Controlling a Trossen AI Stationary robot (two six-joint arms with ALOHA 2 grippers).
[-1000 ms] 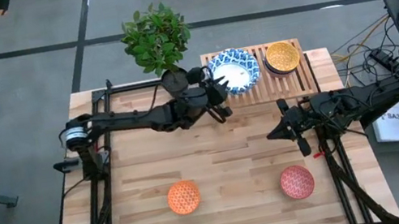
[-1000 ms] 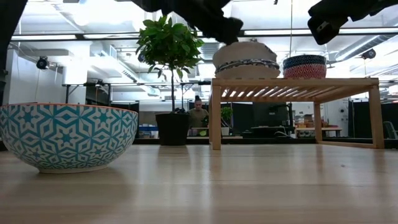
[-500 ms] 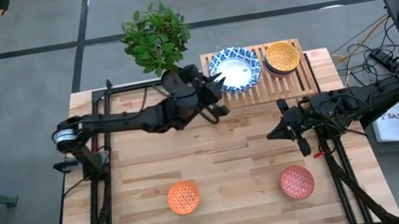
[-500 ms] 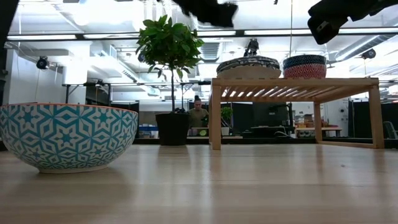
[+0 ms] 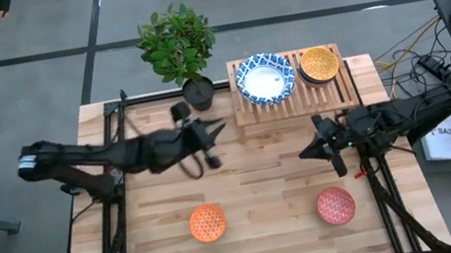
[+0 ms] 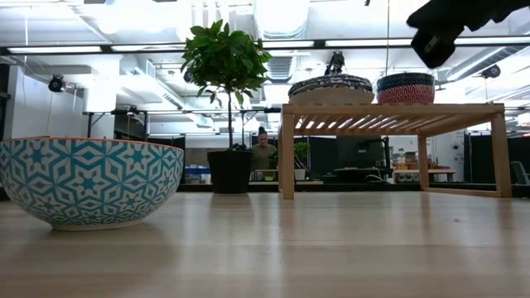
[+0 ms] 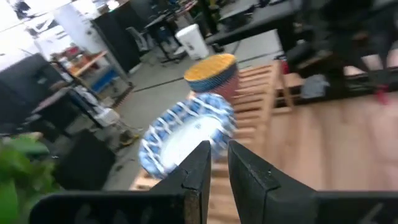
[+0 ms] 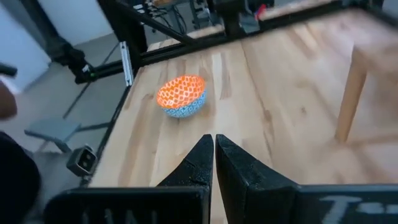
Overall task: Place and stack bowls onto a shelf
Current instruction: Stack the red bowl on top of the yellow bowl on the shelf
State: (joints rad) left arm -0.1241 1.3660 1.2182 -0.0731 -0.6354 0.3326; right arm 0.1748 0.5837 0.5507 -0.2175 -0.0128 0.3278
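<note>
The wooden slat shelf (image 5: 344,87) stands at the table's far right. On it sit a stack of blue-and-white bowls (image 5: 265,79) and, to its right, a stack with a yellow bowl (image 5: 319,64) on top. An orange bowl (image 5: 207,223) and a pink-red bowl (image 5: 335,206) rest on the table near its front edge. My left gripper (image 5: 220,129) hovers left of the shelf and holds nothing; its fingers (image 7: 205,168) stand a narrow gap apart. My right gripper (image 5: 304,152) is shut and empty, in front of the shelf.
A potted plant (image 5: 179,46) stands at the far edge, just left of the shelf. In the low view the orange bowl (image 6: 91,182) looms at the left. The shelf's leg (image 8: 351,93) shows beside my right gripper. Bare planks lie between the arms.
My left gripper has let go of the top blue-and-white bowl, which has settled level on its stack. It has then drawn back from the shelf toward the table's left and near edges. My right gripper has stayed almost still.
</note>
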